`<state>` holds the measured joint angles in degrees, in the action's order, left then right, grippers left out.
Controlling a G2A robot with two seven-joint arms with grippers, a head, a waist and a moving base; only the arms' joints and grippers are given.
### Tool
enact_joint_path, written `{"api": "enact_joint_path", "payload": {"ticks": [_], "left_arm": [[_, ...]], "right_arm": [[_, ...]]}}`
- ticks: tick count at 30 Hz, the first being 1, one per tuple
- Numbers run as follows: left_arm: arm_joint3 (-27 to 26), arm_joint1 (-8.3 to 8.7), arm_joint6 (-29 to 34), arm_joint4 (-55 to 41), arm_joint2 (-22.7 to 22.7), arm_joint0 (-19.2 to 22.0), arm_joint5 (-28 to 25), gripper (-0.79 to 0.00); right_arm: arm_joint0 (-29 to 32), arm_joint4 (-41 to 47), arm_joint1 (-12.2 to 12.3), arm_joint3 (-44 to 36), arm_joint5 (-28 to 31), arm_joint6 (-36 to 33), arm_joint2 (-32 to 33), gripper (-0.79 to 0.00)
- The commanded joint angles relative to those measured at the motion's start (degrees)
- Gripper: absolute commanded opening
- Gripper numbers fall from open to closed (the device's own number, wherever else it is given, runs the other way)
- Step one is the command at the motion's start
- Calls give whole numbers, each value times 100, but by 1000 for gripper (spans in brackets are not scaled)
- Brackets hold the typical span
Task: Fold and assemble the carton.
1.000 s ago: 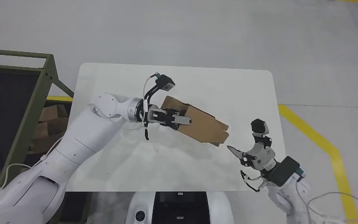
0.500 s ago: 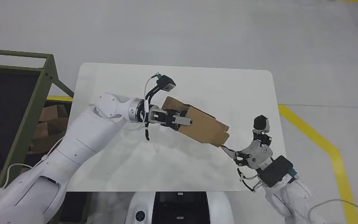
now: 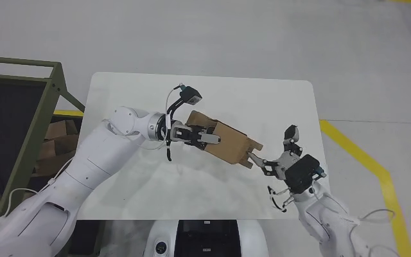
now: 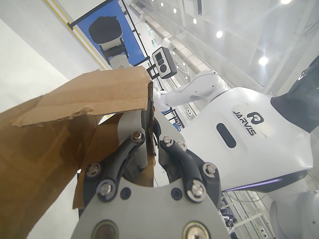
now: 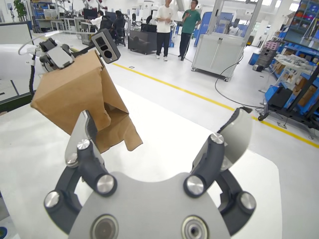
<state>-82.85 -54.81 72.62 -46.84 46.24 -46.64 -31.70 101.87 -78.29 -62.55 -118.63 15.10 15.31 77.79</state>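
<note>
Brown corrugated board, the carton (image 3: 225,142) hangs over the middle of the white table (image 3: 270,96), its long body running from left to right and slanting a little towards the near edge. The left gripper (image 3: 207,137) pinches one wall of it between pressed-together fingers; in the left wrist view those pads clamp a raw cardboard edge. From above, the left end of the carton is covered by that gripper and its wrist, so the state of the flaps there cannot be made out. Two flaps stand apart at the right end, with a notch between them. In the left wrist view the carton is cut off at the frame's edge. The right gripper (image 3: 262,162) sits just beside the carton's right end with its fingers spread wide. In its own wrist view one finger overlaps a loose hanging flap, but whether it touches the board is hard to tell. A green-framed cart (image 3: 38,96), cut off at the left, holds more cardboard, and a yellow floor line (image 3: 359,154) runs past the table's right side. Compared with a second ago, the right arm has swung in from the table's near right corner towards the carton, while the left arm and its grip are unchanged.
</note>
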Motion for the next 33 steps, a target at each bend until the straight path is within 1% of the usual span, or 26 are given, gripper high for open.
{"api": "enact_joint_path", "payload": {"ticks": [1, 10, 16, 20, 24, 33], "left_arm": [[1, 1, 3, 7, 13, -5, 3, -785], [-5, -9, 25, 3, 43, -12, 25, -785], [10, -31, 40, 5, 26, 2, 39, -785], [27, -39, 52, 1, 32, 1, 52, -785], [30, -44, 63, 0, 48, -3, 63, -785], [29, -65, 107, -2, 63, 6, 107, -785]], "right_arm": [[1, -11, 0, -4, -7, -2, 2, 0], [-4, -3, -1, -6, -11, -6, 0, 0], [-200, 577, -47, 71, 55, -78, -112, 0], [-436, 779, -58, 156, 291, -450, -175, 0], [-637, 834, -76, 145, 315, -859, -291, 0], [-899, 811, -130, 187, 216, -1089, -552, 0]]}}
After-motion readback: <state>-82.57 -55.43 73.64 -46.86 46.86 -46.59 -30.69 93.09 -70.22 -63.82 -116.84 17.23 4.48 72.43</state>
